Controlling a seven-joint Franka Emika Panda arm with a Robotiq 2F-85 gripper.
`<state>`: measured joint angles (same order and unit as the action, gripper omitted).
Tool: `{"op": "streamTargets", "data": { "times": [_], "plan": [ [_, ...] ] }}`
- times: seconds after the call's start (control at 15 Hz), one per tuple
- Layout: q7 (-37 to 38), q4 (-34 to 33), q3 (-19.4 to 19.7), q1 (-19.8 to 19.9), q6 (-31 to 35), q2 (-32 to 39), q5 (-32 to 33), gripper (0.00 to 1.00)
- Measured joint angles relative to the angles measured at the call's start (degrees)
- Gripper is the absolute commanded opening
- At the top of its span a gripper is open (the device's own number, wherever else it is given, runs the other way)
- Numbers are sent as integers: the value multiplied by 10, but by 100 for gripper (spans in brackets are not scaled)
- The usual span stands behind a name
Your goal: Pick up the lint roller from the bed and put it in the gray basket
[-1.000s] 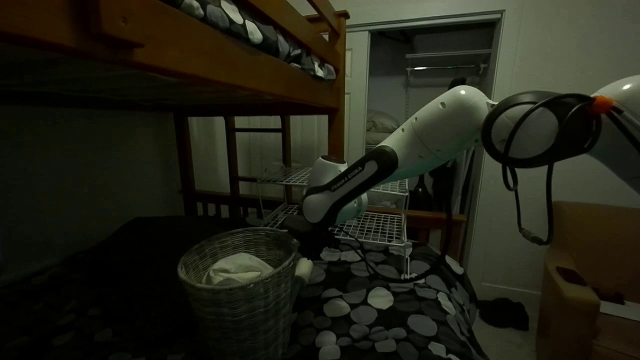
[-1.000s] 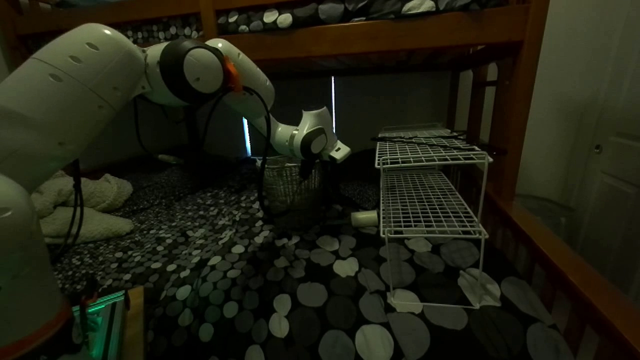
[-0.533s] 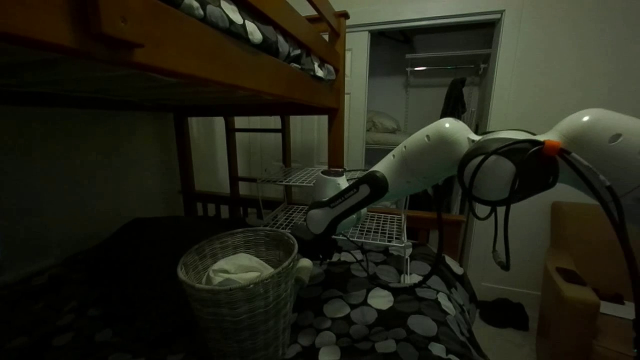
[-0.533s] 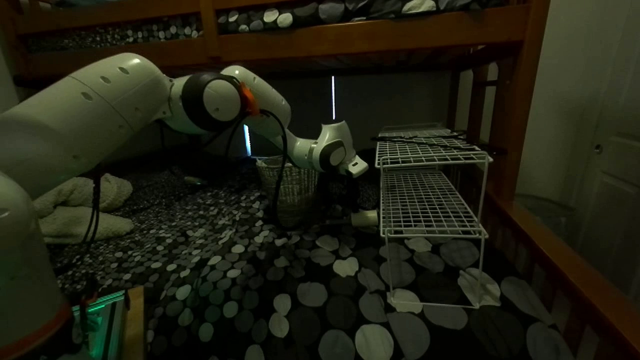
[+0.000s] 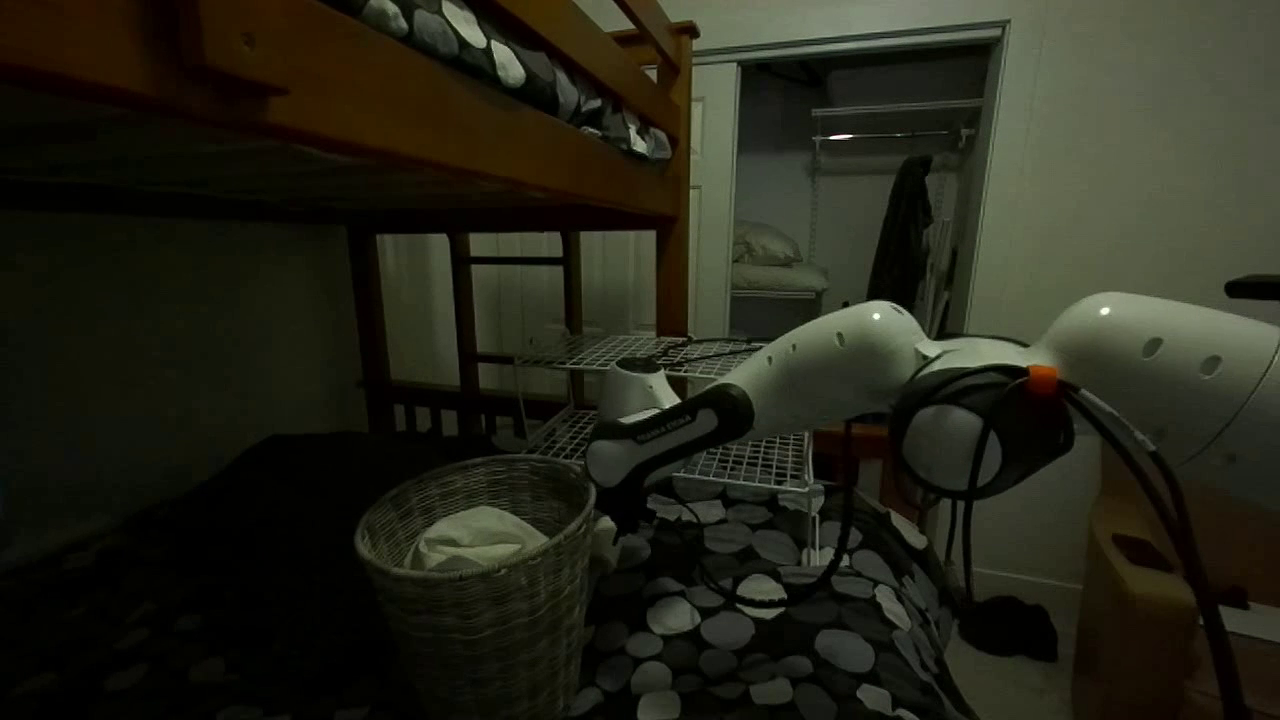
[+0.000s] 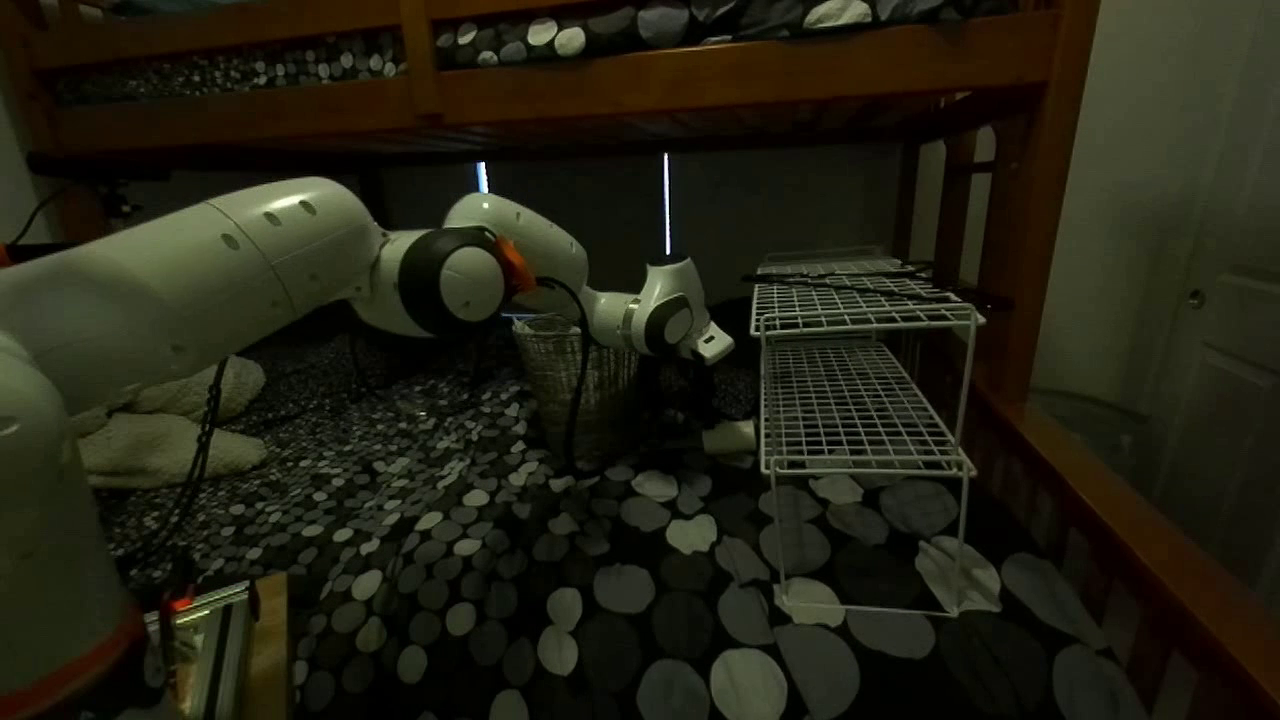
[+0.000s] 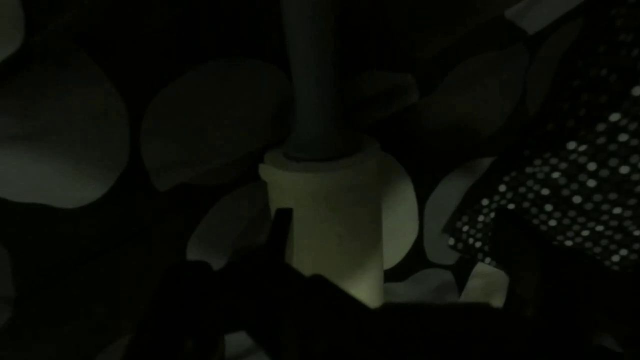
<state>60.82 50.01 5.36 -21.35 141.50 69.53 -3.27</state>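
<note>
The lint roller, a pale cylinder with a dark gray handle, lies on the bed beside the basket in both exterior views (image 5: pixel 604 546) (image 6: pixel 730 437). In the wrist view the roller (image 7: pixel 332 220) is upright in the picture, handle toward the top. My gripper (image 7: pixel 395 212) is open there; its left finger overlaps the roller's left edge and its right finger is well to the right. In the exterior views the gripper is a dark shape just above the roller. The gray basket (image 5: pixel 480 630) stands on the spotted bed (image 5: pixel 730 632) and holds white cloth; it also shows in an exterior view (image 6: pixel 560 375).
A white wire rack (image 6: pixel 865 400) with two shelves stands right by the roller's end; dark thin items lie on its top shelf. The upper bunk's wooden rail (image 6: pixel 740 85) is above the arm. A cream blanket (image 6: pixel 180 450) lies near the robot base. A cable hangs from the arm.
The arm has come down, and the gripper has sunk toward the lint roller, first shifting toward the rack. The roller, basket and rack have not visibly moved.
</note>
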Motion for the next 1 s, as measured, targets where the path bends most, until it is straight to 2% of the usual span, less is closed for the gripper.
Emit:
{"op": "streamTargets", "data": {
  "times": [0.27, 0.47, 0.53, 0.6, 0.8, 0.87, 1.0],
  "plan": [
    [43, -51, 32, -3, -65, 37, 5, 100],
    [76, -72, 35, 4, -79, 54, 13, 100],
    [86, -82, 33, 5, -79, 62, 13, 90],
    [96, -92, 31, 5, -78, 71, 13, 75],
    [126, -129, 26, 2, -73, 95, 13, 49],
    [132, -141, 26, 1, -70, 101, 13, 42],
    [139, -153, 28, 0, -68, 107, 13, 38]
  ]
}}
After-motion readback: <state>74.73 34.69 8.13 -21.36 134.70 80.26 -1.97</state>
